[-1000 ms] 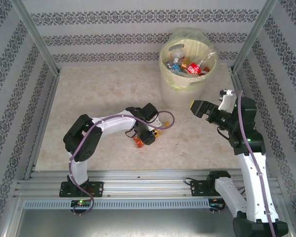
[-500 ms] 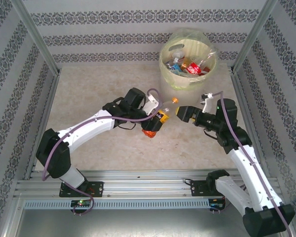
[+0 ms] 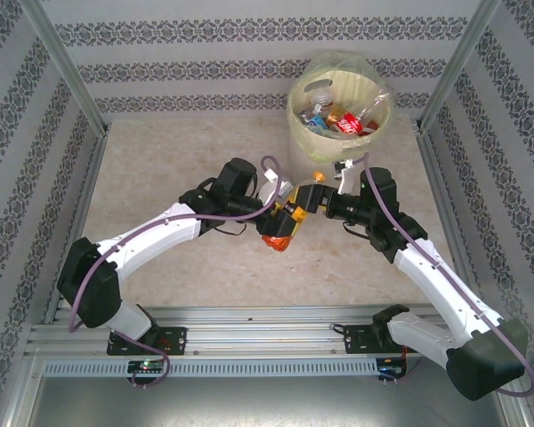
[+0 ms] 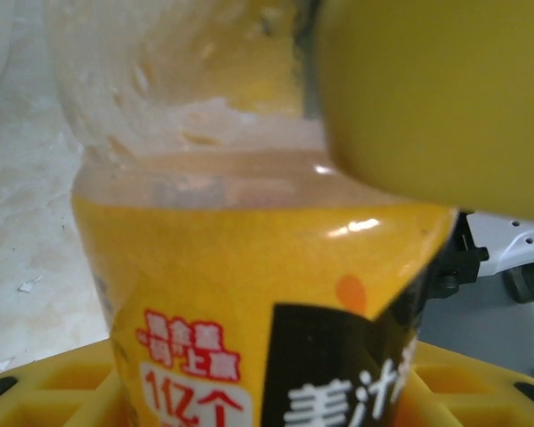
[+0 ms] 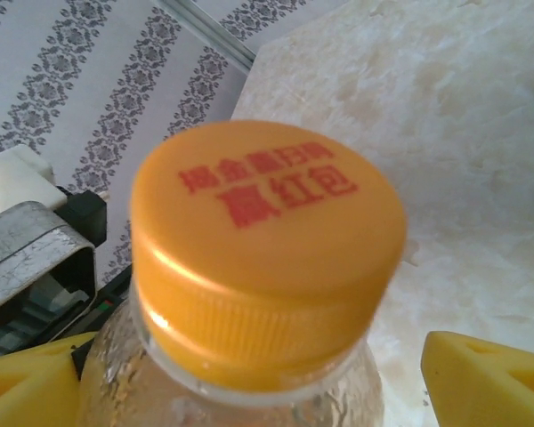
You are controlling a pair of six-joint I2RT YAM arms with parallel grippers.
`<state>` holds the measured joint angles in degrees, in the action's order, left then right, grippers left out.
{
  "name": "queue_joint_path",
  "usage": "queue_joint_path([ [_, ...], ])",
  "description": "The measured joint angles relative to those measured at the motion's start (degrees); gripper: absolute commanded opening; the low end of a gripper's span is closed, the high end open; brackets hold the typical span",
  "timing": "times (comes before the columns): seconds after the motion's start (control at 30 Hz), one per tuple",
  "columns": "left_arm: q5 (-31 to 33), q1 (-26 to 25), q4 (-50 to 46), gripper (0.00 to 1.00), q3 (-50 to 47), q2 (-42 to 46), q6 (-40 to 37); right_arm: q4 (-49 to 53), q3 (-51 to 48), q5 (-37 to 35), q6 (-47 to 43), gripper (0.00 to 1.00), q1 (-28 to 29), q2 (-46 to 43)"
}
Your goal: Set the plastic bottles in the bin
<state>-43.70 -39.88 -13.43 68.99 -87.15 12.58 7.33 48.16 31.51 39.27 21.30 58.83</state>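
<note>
Plastic bottle (image 3: 287, 222), orange label, orange cap (image 3: 318, 178): mid-table, in front of the bin | left gripper (image 3: 280, 212): clenched on its labelled body | right gripper (image 3: 313, 197): jaws apart, yellow pads (image 5: 489, 374) flanking the neck below the cap | bin (image 3: 338, 153): at the back, a little right of centre, holds more bottles (image 3: 343, 121).

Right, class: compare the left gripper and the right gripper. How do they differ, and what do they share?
1. The left gripper is shut on the bottle; the right gripper is open.
2. The left gripper grips the bottle's labelled body; the right gripper's fingers flank its cap without clamping it.
Shared: both have yellow fingers and meet at the same bottle, in front of the bin.
</note>
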Motion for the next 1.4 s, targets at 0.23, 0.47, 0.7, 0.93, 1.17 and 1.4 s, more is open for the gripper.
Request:
queue_joint_path([
  [0.23, 0.5, 0.0, 1.4, 0.80, -0.1, 0.3, 0.4, -1.4, 1.5, -0.6, 1.1, 0.63, 0.6, 0.1],
  [0.47, 3.9, 0.1, 3.9, 1.00, -3.3, 5.9, -0.5, 0.7, 7.4, -1.4, 1.1, 0.61, 0.6, 0.2],
  [0.7, 8.2, 0.6, 8.9, 1.00, -6.8, 13.4, -0.8, 7.2, 19.1, -5.4, -3.3, 0.61, -0.2, 2.5],
  [0.93, 12.5, 1.0, 13.3, 1.00, -10.1, 18.4, -2.6, 11.8, 31.7, -10.2, -7.4, 0.61, -5.8, 6.7],
  [1.17, 14.5, 1.0, 14.8, 1.00, -10.9, 19.4, -4.5, 12.8, 42.2, -14.4, -8.4, 0.61, -12.7, 14.3],
  [1.4, 15.6, 1.0, 14.9, 1.00, -11.0, 19.4, -6.0, 12.6, 50.2, -17.2, -8.2, 0.61, -17.1, 23.3],
])
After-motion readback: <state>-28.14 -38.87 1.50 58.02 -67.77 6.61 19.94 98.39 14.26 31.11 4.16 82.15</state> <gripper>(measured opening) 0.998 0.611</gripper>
